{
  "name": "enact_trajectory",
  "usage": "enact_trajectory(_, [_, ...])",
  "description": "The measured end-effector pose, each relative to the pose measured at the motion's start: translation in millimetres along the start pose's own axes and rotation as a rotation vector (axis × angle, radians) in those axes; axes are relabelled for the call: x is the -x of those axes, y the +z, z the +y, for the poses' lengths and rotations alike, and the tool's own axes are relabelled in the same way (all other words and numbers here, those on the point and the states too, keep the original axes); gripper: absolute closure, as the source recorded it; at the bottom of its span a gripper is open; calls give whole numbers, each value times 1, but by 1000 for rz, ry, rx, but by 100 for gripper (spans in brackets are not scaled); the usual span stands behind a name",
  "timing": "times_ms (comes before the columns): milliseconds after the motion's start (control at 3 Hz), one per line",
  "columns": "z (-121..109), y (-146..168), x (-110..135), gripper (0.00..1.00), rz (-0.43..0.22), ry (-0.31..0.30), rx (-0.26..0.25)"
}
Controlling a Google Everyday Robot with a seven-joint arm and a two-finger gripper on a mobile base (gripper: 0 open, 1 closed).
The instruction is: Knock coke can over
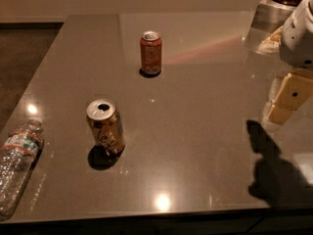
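Two soda cans on one glossy grey desk (195,151): one red-orange, silver-topped coke can (151,53) at upper centre, one gold can (105,127) with dark script at lower left. One clear plastic water bottle (17,170) at the left edge. One white-and-cream gripper (287,103) at the right edge.

Your gripper (287,99) hangs over the table's (195,146) right edge, the white wrist (298,33) just above it, partly out of view.
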State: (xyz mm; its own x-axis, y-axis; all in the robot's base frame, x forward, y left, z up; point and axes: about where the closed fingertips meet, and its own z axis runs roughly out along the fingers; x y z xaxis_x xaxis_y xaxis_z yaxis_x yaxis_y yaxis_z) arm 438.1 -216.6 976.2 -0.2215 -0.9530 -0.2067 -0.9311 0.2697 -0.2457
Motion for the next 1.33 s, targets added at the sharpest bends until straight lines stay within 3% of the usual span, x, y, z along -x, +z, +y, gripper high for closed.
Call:
enact_trajectory(667, [-16,13,13,0,-33,16,20])
enact_trajectory(1333, [-83,46,72,0,-205,61,11])
